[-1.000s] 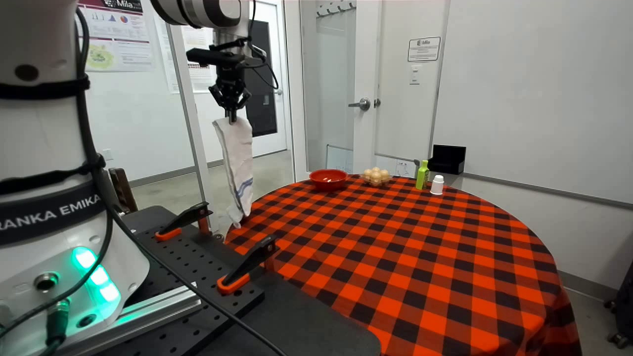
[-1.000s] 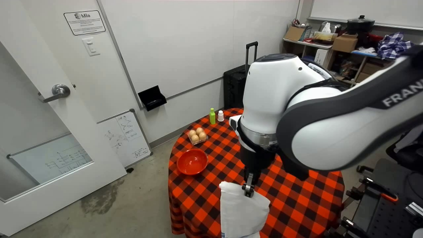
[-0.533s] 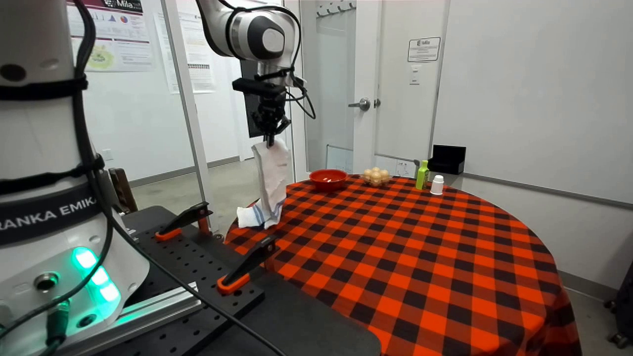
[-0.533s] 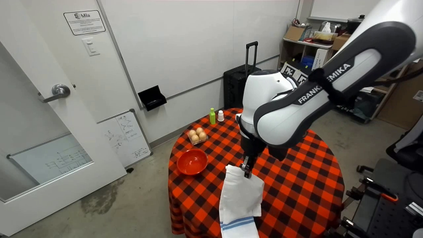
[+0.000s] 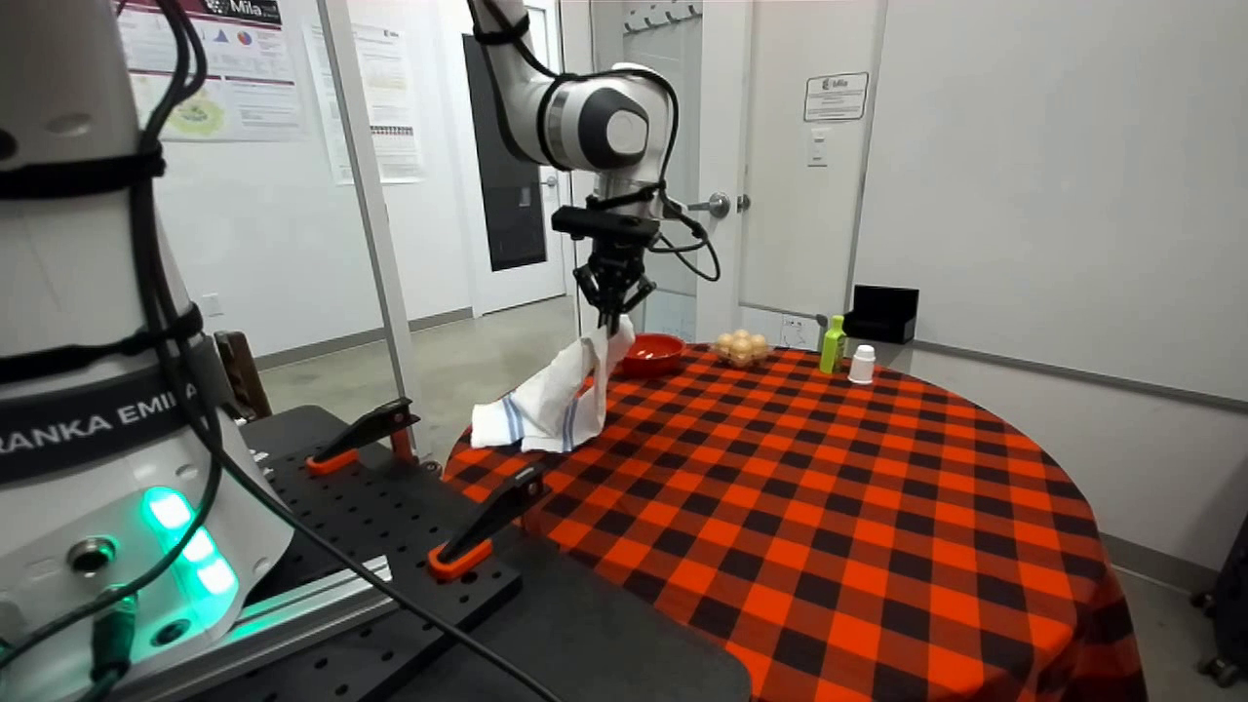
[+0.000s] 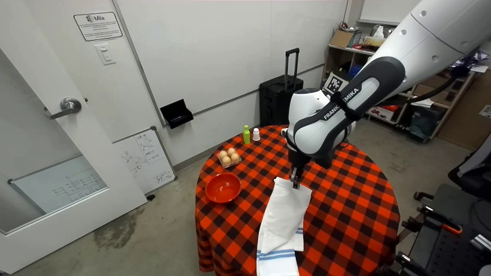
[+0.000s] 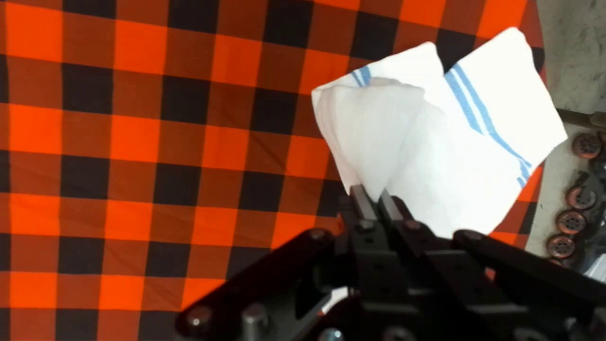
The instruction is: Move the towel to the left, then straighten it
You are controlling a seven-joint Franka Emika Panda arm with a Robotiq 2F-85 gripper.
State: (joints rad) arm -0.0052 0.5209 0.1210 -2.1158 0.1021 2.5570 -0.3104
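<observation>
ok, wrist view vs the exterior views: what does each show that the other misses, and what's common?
Only the wrist view: a row of round brownish parts near the picture's right border; can't tell what they are.

Only the exterior views, in both of them: the red bowl, eggs, green bottle, white container and the arm's white links.

Shared: the white towel with blue stripes, the gripper holding it, and the checked tablecloth.

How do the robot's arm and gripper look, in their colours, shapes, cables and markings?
The arm is white and rounded, with dark grey panels and partly covered FRANKA EMIKA lettering. Black cables run along it under black straps; green lights glow at the base. The gripper is black, with jointed linkages and slim fingers.
</observation>
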